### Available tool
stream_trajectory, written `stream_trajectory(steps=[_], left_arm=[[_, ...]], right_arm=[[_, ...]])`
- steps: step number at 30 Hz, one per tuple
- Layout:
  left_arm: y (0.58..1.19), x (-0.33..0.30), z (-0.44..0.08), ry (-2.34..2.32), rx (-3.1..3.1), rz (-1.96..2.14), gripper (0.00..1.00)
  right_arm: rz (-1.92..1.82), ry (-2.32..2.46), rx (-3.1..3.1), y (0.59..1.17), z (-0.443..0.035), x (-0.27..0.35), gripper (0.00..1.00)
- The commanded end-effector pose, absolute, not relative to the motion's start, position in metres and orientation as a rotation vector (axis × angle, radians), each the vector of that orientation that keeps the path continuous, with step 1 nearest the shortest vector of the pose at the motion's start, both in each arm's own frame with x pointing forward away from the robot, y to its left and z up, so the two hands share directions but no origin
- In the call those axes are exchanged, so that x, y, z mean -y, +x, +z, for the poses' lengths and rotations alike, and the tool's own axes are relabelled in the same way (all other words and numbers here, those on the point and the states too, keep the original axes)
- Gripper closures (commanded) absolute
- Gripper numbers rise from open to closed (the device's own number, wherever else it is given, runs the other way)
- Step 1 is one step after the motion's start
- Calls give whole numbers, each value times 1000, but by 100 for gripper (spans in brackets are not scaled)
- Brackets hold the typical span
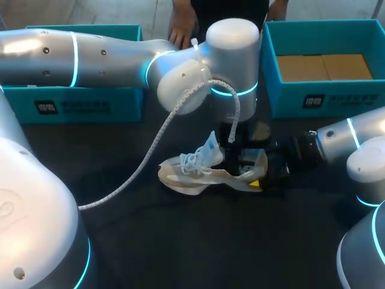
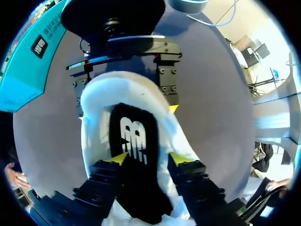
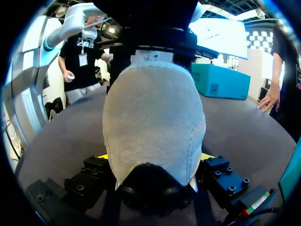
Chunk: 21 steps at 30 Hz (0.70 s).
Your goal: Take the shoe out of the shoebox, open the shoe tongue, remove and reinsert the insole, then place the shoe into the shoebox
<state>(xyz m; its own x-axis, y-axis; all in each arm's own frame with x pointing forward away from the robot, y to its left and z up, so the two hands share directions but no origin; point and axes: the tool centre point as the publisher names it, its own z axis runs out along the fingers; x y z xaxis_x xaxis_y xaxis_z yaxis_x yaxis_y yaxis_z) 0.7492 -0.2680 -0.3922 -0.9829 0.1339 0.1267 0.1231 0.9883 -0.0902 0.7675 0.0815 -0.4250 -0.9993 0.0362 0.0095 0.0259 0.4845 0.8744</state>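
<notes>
Shoe [image 1: 201, 171] on counter [image 1: 180, 247] near middle, toe toward left arm's side, tongue raised. Black insole [image 2: 134, 136] in heel opening, between open fingers of left hand [image 2: 146, 159], which comes down from above. Right hand [image 3: 155, 157] clamped on shoe heel from both sides. Open blue shoebox [image 1: 325, 90] behind, well apart.

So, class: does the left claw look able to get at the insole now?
Probably yes: the left claw hangs at the open mouth of the shoe, the black insole directly ahead, nothing in between.
</notes>
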Motion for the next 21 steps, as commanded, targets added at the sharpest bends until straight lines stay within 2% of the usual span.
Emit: stream_trajectory(steps=[1, 5, 8, 10, 14, 17, 19, 21], left_arm=[[745, 272, -404, -188, 3037, 119, 36], [748, 272, -409, -176, 3067, 120, 51], [751, 271, -413, -158, 3082, 120, 53], [753, 271, -416, -155, 3098, 111, 58], [754, 271, -421, -167, 3105, 97, 75], [754, 270, -423, -170, 3116, 85, 83], [756, 268, -424, -168, 3123, 82, 98], [757, 267, -422, -162, 3125, 85, 100]], right_arm=[[1584, 60, -2701, 769, -425, -83, 100], [1584, 60, -2701, 769, -425, -83, 100], [1584, 60, -2701, 769, -425, -83, 100], [1584, 60, -2701, 769, -425, -83, 100], [1584, 60, -2701, 769, -425, -83, 100], [1584, 60, -2701, 769, -425, -83, 100], [1584, 60, -2701, 769, -425, -83, 100], [1584, 60, -2701, 769, -425, -83, 100]])
